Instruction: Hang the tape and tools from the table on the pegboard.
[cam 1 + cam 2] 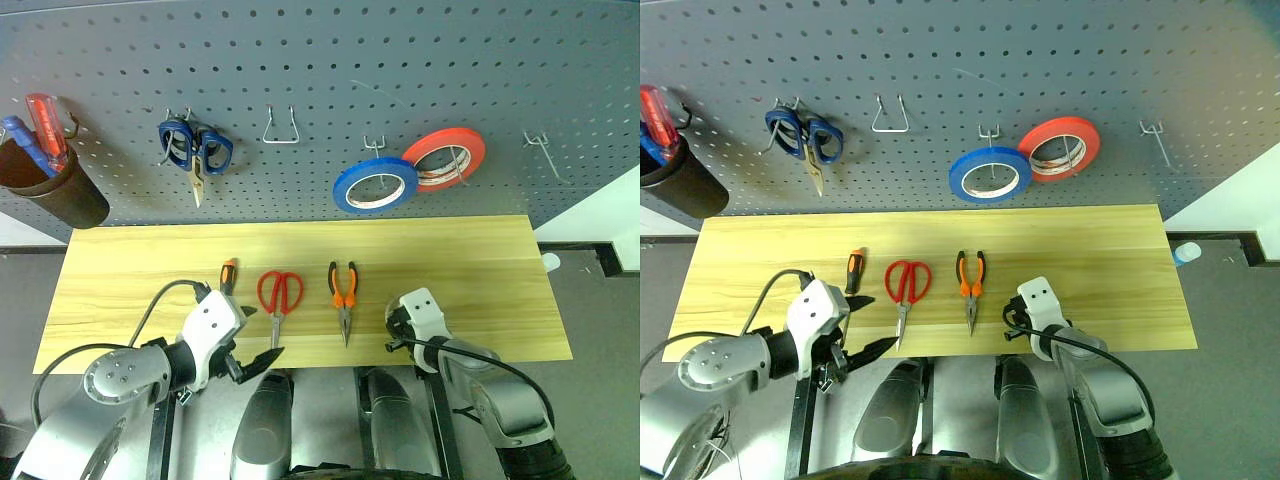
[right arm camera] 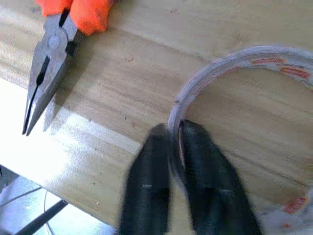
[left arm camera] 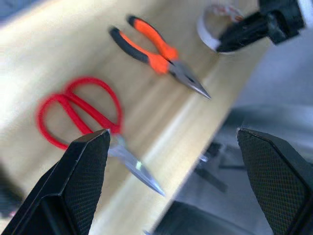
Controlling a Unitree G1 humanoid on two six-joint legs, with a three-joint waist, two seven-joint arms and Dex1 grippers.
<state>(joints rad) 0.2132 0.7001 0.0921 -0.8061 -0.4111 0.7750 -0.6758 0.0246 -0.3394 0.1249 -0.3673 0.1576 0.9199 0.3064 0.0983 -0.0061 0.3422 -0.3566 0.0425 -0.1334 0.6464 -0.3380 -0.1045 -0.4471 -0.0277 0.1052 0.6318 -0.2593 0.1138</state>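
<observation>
We see our right fingers point(image 2: 175, 142) pinching the thin wall of the whitish tape roll point(image 2: 234, 63), which lies on the light yellow wood surface point(image 1: 450, 260) near its front edge. Our left fingers point(image 3: 83, 166) are spread wide above the red-handled scissors point(image 1: 279, 297). The orange-and-black pliers point(image 1: 344, 293) lie between scissors and tape.

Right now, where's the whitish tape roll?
The whitish tape roll lies on the table near its front edge, right of the pliers, with the right end effector shut on its rim.
</observation>
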